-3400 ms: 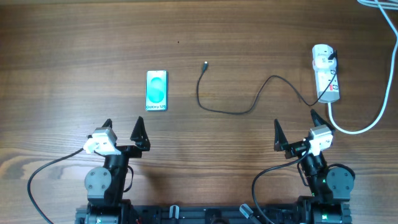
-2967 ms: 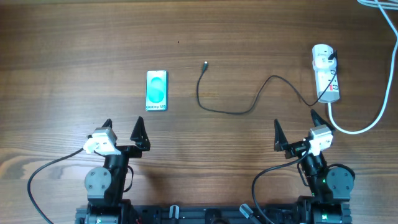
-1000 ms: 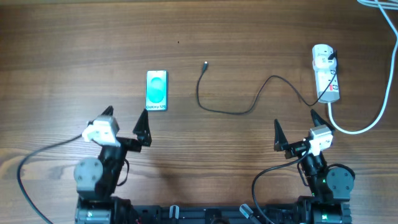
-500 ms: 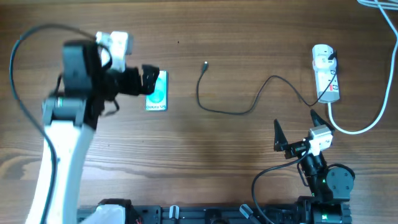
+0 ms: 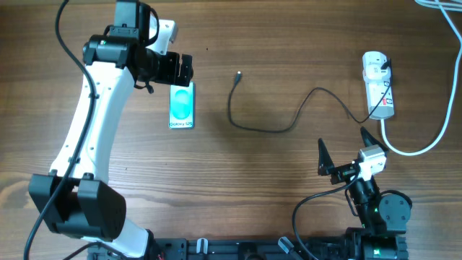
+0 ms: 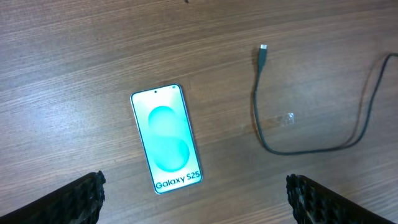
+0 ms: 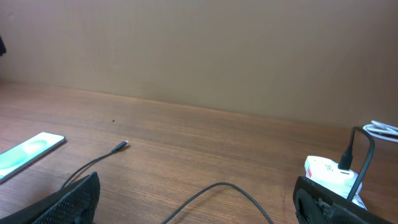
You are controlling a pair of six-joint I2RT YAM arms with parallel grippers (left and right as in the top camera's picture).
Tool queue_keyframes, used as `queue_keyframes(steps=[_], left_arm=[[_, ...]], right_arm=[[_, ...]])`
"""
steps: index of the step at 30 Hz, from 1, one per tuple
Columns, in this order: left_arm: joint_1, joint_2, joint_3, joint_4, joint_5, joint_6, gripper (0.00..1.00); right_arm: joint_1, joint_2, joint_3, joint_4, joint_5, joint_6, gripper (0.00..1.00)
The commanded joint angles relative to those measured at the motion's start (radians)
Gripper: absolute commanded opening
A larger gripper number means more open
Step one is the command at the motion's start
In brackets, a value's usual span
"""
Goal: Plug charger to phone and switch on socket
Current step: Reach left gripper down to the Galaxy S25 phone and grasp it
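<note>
Phone point(image 5: 182, 106) first: one flat rectangular handset with a turquoise screen, a lighter oval in the middle and dark "Galaxy S25" lettering along the short edge nearer the robot, lying face up on the wooden table point(image 5: 289, 43), left of centre. One charger point(image 5: 267, 130), a thin black cable, lies loose to the phone's right; its small connector tip point(image 5: 239, 74) rests apart from the phone, and the cable loops across to a black plug in the one socket point(image 5: 377, 84). That socket is a white oblong strip with a red mark at its near end, far right, with one thick white cord point(image 5: 433, 137) trailing from it. Two arms: the left gripper point(image 5: 177, 69) hangs over the phone's far end, jaws spread wide and empty; the right gripper point(image 5: 343, 143) sits near the table's front, likewise spread and empty.
</note>
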Motion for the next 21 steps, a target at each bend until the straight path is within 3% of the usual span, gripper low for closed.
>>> queue_keyframes(steps=[1,12,21], left_arm=[[-0.004,0.012,0.018,0.024,0.047,0.012,1.0],[-0.048,0.223,0.016,0.041,-0.098,-0.05,1.0],[-0.048,0.391,0.016,0.066,-0.188,-0.129,0.87]], right_arm=[[0.004,-0.005,-0.001,0.002,0.006,-0.002,1.0],[0.004,-0.005,-0.001,0.002,0.006,-0.002,1.0],[0.004,-0.005,-0.001,0.002,0.006,-0.002,1.0]])
